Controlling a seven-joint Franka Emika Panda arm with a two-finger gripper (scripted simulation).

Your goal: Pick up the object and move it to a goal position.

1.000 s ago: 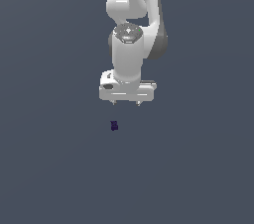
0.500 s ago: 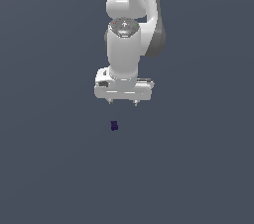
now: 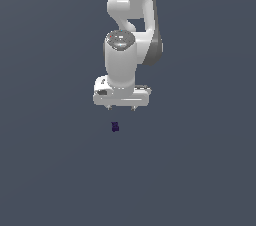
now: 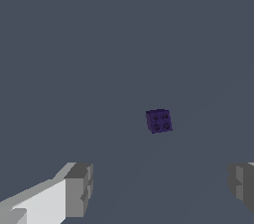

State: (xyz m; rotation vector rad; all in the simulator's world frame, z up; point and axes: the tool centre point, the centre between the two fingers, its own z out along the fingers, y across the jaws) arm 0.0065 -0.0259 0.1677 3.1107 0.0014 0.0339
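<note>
We see, in the exterior view, a plain dark grey-blue ground [image 3: 45, 170] filling the picture, with nothing on its left part; moving toward the middle we meet the white arm [image 3: 131, 15], which comes down from the top edge and ends in a broad wrist block; under that block sits the gripper [image 3: 121, 108], its two short fingertips pointing downward and standing well apart from each other; just below it, and slightly toward the exterior view's left of the gripper's middle, we find the block [image 3: 115, 127], tiny, dark purple and far smaller than the gripper; a clear gap of ground separates it from the fingertips, so nothing touches it; further to the exterior view's right the ground is again bare. In the wrist view we see one grey finger [image 4: 79, 190] on its white mount at one side, the block [image 4: 158, 121] on the ground between and beyond the fingers, its upper face marked with four small round studs and turned a little askew, and the other finger only partly in view at the opposite edge; the pincer is spread wide and holds nothing; we cannot tell how high it stands above the ground.
</note>
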